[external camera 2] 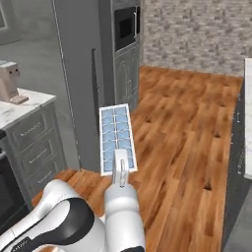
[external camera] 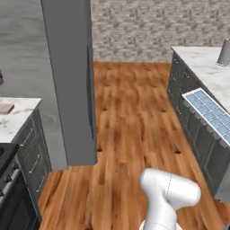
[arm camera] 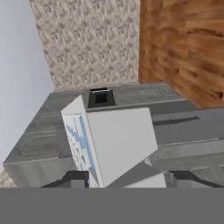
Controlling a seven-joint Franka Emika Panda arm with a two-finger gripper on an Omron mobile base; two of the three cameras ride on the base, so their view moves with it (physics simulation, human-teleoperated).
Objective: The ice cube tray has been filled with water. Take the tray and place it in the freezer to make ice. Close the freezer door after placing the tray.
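One ice cube tray (external camera 2: pixel 116 139), clamped in the pincer (external camera 2: pixel 120 170) and carried above the wood floor (external camera 2: pixel 187 142).
Seen from the right base camera, the pincer grips the tray's near short end, so the tray stretches away and upward beyond it, its pale blue water (external camera 2: pixel 116 129) cells facing the camera. Past the tray's far end and off to the pincer's left stands the dark grey freezer (external camera 2: pixel 81 74), its freezer door (external camera 2: pixel 101 69) with the slim black bar handle (external camera 2: pixel 94 78) shut. In the hand camera, the tray (arm camera: pixel 109 144) rises edge-on from between the dark fingertips (arm camera: pixel 74 180), with grey cabinets (arm camera: pixel 175 118) behind it.
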